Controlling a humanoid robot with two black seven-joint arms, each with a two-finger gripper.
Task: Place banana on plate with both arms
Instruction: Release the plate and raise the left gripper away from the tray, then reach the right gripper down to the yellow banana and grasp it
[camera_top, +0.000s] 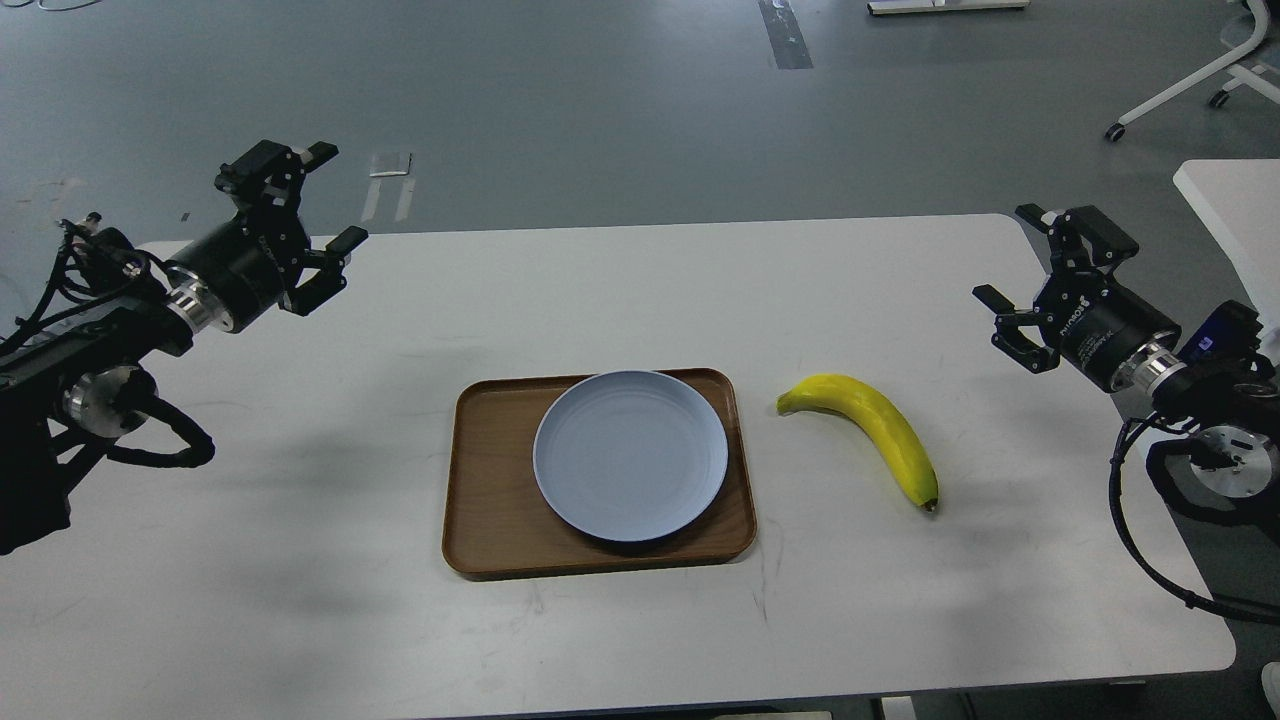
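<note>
The yellow banana (872, 430) lies on the white table, right of the tray, stem end toward the plate. The pale blue-grey plate (630, 455) sits empty on the brown wooden tray (490, 500). My left gripper (325, 200) is open and empty, raised over the table's far left corner, well away from the plate. My right gripper (1015, 255) is open and empty, raised near the table's right edge, beyond and to the right of the banana.
The white table (300, 580) carries only the tray, plate and banana. Another white table's corner (1225, 200) shows at the right, and a wheeled stand's legs (1190, 85) stand on the grey floor at the far right.
</note>
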